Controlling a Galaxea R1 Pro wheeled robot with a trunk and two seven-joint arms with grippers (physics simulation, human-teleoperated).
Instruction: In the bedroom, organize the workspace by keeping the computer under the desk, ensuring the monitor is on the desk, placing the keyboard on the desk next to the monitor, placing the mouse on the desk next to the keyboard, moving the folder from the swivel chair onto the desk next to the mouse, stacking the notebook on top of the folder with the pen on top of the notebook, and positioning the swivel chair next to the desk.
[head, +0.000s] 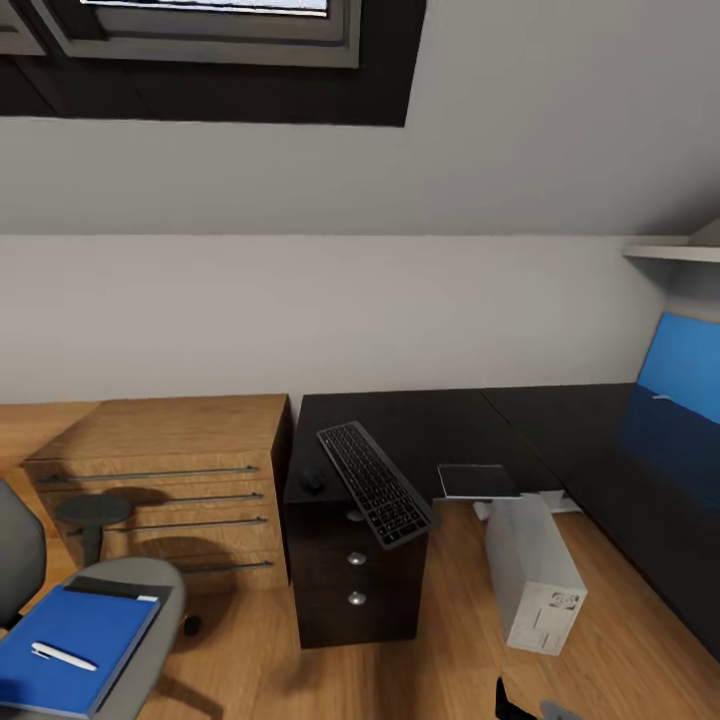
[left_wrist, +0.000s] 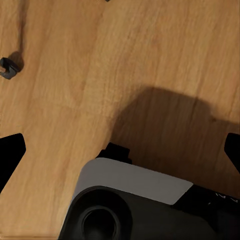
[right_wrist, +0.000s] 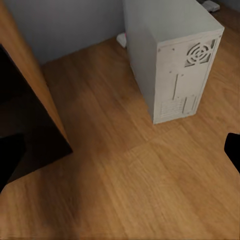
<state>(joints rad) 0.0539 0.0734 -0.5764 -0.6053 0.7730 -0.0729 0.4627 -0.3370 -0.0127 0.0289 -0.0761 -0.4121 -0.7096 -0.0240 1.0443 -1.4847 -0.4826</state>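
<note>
The black desk (head: 450, 420) stands against the wall. The keyboard (head: 375, 483) lies askew on it, its near end past the front edge, with the mouse (head: 312, 478) just left of it. The grey notebook (head: 478, 481) rests at the desk's front edge. The computer (head: 535, 572) (right_wrist: 172, 60) stands on the floor below that edge. At lower left, the swivel chair (head: 150, 600) carries the blue folder (head: 70, 650) with the white pen (head: 62, 656) on top. The monitor stands on the desk at the right. My left gripper (left_wrist: 120, 152) and right gripper (right_wrist: 120, 155) hang open over bare floor.
A light wood drawer chest (head: 170, 470) adjoins the desk's left end, beside the dark three-knob drawer unit (head: 355, 570). The monitor's blue screen stands at the right. My own base (left_wrist: 130, 205) and a small caster (left_wrist: 7, 67) show on the wooden floor.
</note>
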